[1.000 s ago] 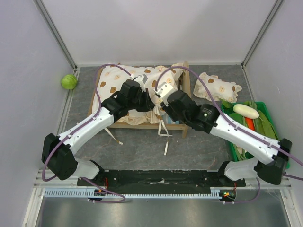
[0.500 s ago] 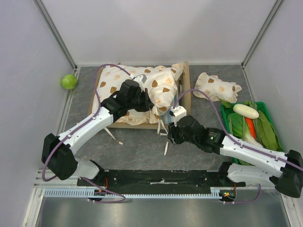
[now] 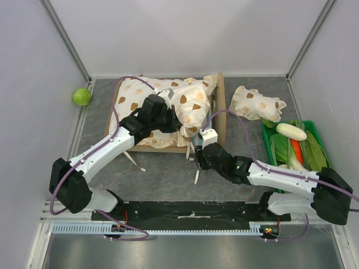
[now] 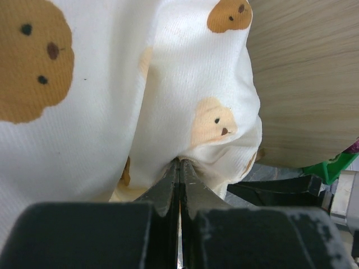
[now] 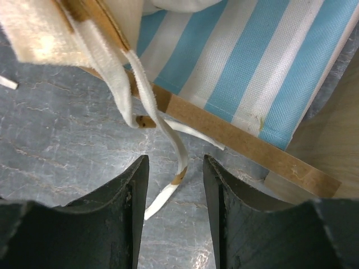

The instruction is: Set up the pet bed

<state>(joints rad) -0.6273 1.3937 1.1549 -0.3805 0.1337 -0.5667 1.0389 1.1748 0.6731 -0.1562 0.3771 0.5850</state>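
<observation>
White left arm outstretched, fingers pinching cushion.

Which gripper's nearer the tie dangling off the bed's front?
Right. Right gripper sits open right at the tie; left gripper pinches the cushion up on the pet bed.

Bright even light, soft shadows, left fingers blurred up close
</observation>
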